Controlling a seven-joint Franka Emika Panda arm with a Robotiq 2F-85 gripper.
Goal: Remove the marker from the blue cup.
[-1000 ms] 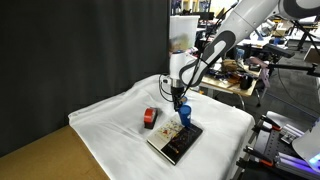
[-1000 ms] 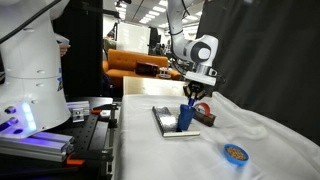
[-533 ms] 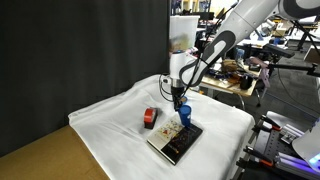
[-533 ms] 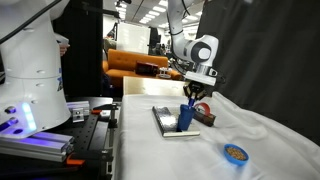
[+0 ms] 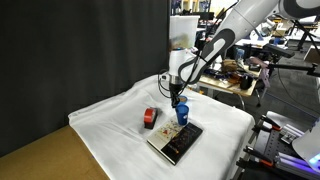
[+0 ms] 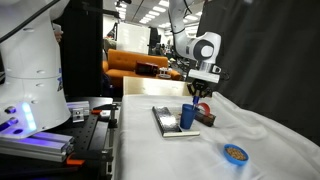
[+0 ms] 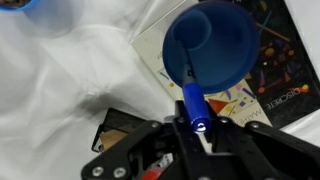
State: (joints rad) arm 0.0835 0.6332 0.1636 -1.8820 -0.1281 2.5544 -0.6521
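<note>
Above the translucent deep-blue plastic cup (image 7: 236,56), your end effector (image 7: 197,127) is clamped on the blue marker (image 7: 190,96), its tip reaching down inside; only letting it go into the cup remains.

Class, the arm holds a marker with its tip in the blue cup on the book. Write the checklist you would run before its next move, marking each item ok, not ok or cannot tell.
1. The gripper is shut on the marker: ok.
2. The marker's far end is clear of the blue cup rim: not ok; it reaches into the cup in the wrist view.
3. The blue cup stands upright on the book: ok.
4. The red tape roll lies apart from the cup: ok.
5. The light-blue bowl lies away from the gripper: ok.
</note>
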